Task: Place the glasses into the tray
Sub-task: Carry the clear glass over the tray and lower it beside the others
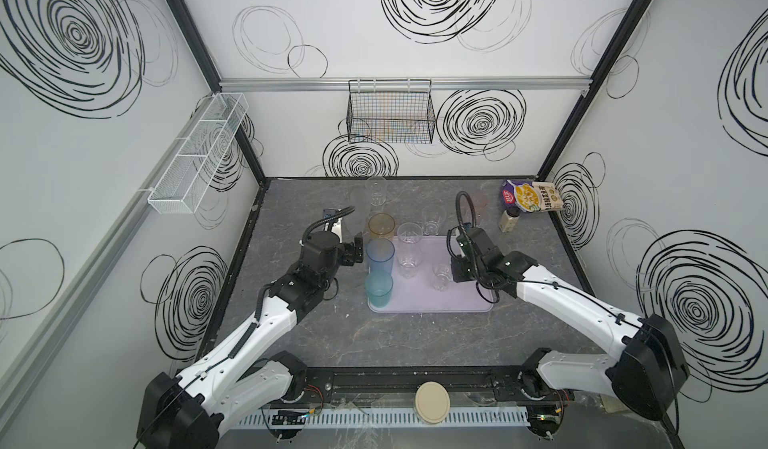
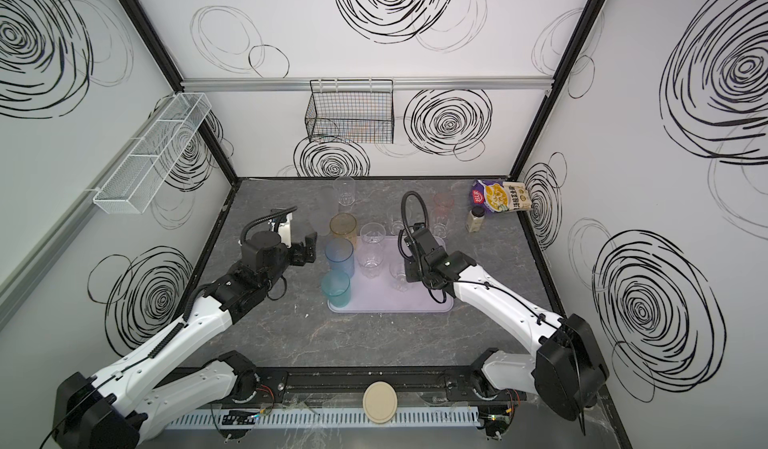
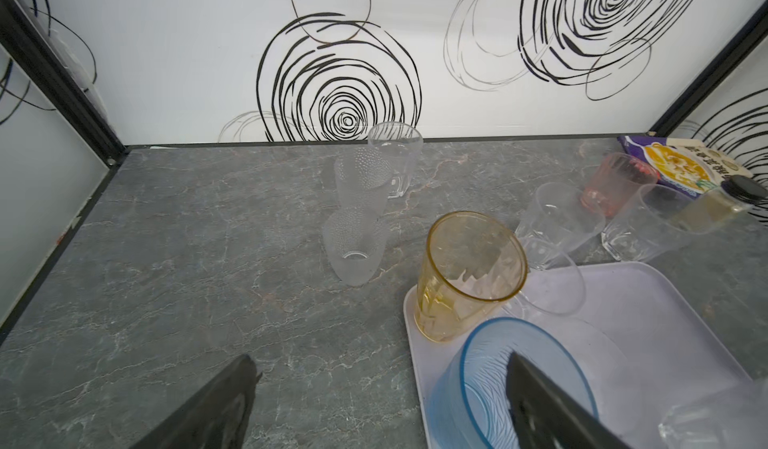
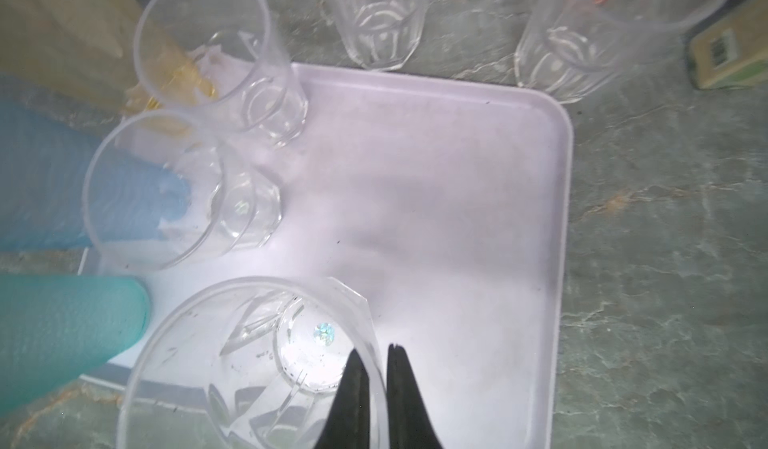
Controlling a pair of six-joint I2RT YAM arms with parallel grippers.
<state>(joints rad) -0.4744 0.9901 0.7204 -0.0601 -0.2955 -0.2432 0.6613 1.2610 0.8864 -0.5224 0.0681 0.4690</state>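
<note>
Right gripper (image 4: 374,349): clamped on rim of clear tumbler (image 4: 249,364), one finger inside, one outside; tumbler upright within tray (image 4: 457,218) outline.
Left gripper (image 3: 381,357): jaws wide, empty; blue tumbler (image 3: 457,393) just beside one finger.
Handling, judged: light, rigid, slick, thin-walled; best pinched at rim.
Frosted tumblers (image 3: 353,251): ahead of left gripper, off tray.

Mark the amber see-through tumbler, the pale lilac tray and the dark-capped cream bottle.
Amber tumbler (image 3: 469,274): left wrist view, wall.
Lilac tray (image 4: 436,202): right wrist view, floor.
Cream bottle (image 1: 507,222): in a top view, body.
</note>
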